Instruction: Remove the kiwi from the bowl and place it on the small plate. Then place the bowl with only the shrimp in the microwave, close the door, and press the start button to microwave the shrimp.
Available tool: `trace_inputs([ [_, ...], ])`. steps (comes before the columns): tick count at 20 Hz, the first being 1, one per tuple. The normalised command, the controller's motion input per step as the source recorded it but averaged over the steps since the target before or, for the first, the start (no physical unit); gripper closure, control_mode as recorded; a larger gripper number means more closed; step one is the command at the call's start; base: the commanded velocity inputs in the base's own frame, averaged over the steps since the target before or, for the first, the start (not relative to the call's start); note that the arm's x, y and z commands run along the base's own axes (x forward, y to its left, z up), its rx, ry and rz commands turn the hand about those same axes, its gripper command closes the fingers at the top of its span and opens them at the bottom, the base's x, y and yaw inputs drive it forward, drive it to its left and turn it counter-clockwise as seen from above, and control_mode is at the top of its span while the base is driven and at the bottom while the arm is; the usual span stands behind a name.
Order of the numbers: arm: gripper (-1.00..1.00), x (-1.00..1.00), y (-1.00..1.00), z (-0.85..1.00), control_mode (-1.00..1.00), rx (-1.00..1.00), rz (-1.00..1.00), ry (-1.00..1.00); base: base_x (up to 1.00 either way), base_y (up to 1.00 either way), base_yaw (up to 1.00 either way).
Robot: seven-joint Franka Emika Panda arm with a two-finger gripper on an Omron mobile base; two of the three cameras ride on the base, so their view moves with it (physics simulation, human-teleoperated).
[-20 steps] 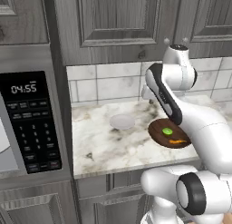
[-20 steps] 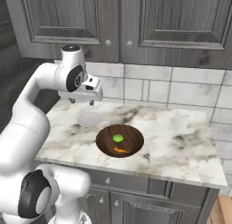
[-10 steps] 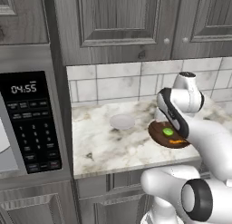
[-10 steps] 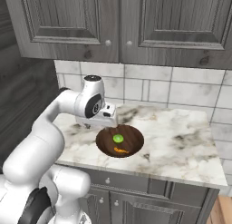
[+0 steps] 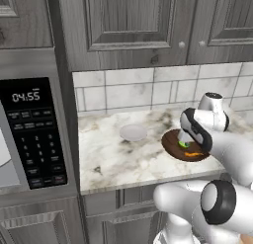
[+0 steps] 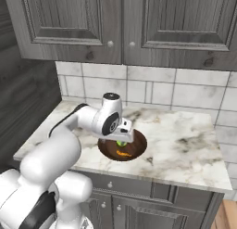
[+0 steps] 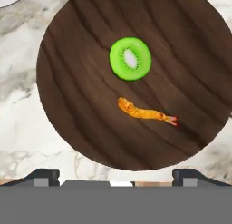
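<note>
The pincer [image 7: 116, 175] hangs above the bowl [image 7: 81, 128] with its two dark tips set wide apart, open, and nothing is between them. In the hand view the tips stand at the bottom edge, one at each side, over the near rim of the bowl. In the right base view the pincer [image 6: 124, 139] is just over the bowl [image 6: 109, 150], and in the left base view the arm covers a part of the bowl [image 5: 173, 145].

Inside the bowl lies the kiwi [image 7: 130, 58], a round green slice with a pale centre, flat on the dark wood. Just beside it, nearer to the tips, lies the shrimp [image 7: 146, 112], thin and orange; the two are close but do not touch.

The bowl stands on the marble surface [image 5: 113, 164]. The small plate [image 5: 133, 133] lies on the same surface, near the bowl on the side toward the microwave [image 5: 32, 134], apart from it. The keypad of the microwave shows white clock digits.
</note>
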Motion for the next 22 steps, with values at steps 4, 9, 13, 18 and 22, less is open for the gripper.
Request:
trace_inputs([
  [4,-1.0,0.55,-0.05,-0.36,-1.0,0.0,0.0,0.0,0.0,0.0,0.0],
  [9,-1.0,0.55,0.0,-0.32,-1.0,0.0,0.0,0.0,0.0,0.0,0.0],
  [13,-1.0,0.33,0.0,-0.15,-1.0,0.0,0.0,0.0,0.0,0.0,0.0],
  [18,-1.0,0.18,-0.02,-0.14,-1.0,0.0,0.0,0.0,0.0,0.0,0.0],
  [22,-1.0,0.03,-0.01,-0.22,-1.0,0.0,-0.01,0.0,0.0,0.0,0.0],
])
